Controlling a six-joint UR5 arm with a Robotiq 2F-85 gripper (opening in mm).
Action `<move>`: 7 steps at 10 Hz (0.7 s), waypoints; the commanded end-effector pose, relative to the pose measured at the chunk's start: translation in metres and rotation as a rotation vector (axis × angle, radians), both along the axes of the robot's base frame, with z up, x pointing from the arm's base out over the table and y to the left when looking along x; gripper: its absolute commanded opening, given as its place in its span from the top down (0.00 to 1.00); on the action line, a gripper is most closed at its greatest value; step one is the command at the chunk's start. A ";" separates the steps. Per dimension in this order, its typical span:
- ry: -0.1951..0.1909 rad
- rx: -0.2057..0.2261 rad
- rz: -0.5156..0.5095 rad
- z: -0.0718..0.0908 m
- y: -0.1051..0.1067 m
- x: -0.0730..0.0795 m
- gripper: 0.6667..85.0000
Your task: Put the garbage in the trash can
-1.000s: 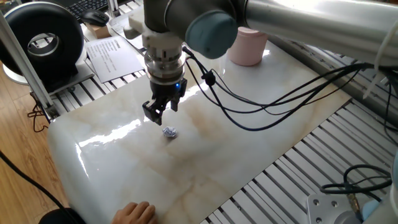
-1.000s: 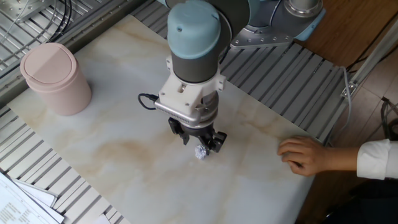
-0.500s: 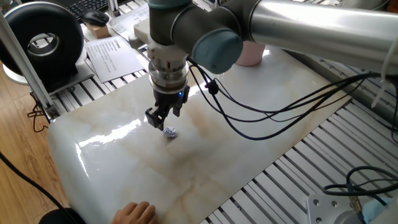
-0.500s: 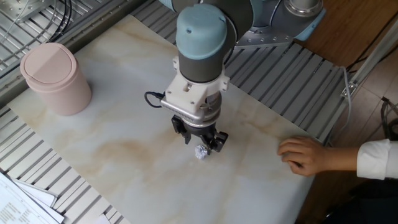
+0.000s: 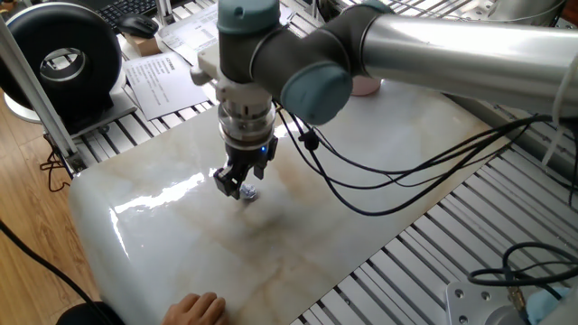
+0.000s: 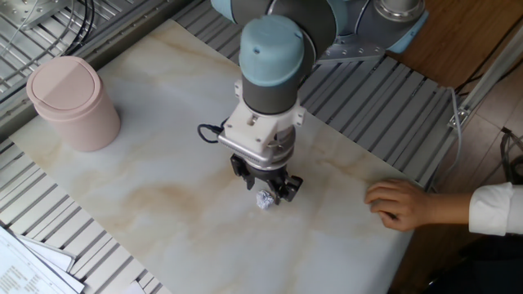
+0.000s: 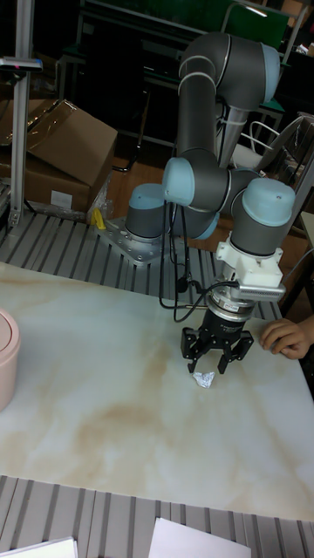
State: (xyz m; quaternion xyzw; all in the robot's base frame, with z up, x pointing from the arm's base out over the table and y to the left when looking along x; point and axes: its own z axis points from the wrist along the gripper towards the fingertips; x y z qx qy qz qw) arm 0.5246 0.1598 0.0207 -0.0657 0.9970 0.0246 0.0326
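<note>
— While the gripper (image 7: 215, 356) hangs low over the marble-look slab (image 6: 147, 175), how do its fingers stand?

— Spread apart, nothing between them. In the tall fixed view the two dark fingers (image 7: 190, 347) point straight down with a clear gap, tips just above the surface.

— And the garbage (image 7: 204, 378)?

— A tiny crumpled white ball with bluish marks, lying on the slab. In the tall fixed view it sits just below the fingertips, at about 6 o'clock from them. In the other fixed view the garbage (image 6: 263, 199) shows at the fingers' lower edge, toward 7 o'clock of the gripper (image 6: 267, 186). In one fixed view the garbage (image 5: 248, 192) peeks out at 4 o'clock of the gripper (image 5: 232, 183). I cannot tell whether a finger touches it.

— Where is the trash can (image 6: 72, 102)?

— Well apart from the ball. In the other fixed view the pale pink bin stands upright near the slab's far left corner, around 10 o'clock from the gripper, domed lid on. The tall fixed view catches only its edge at the left border.

— Anything else around?

— A person's hand (image 6: 400, 203) rests on the slab's edge at 3 o'clock of the gripper in the other fixed view. Black cables (image 5: 379, 171) loop from the wrist. In one fixed view a black round device (image 5: 63, 59) and printed sheets (image 5: 167, 77) lie beyond the slab, at 10 to 11 o'clock.
</note>
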 end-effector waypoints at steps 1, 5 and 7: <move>-0.014 0.009 -0.010 -0.011 0.004 0.002 0.29; -0.035 0.019 0.003 -0.012 0.009 0.008 0.37; -0.047 0.015 -0.006 -0.013 0.008 0.011 0.55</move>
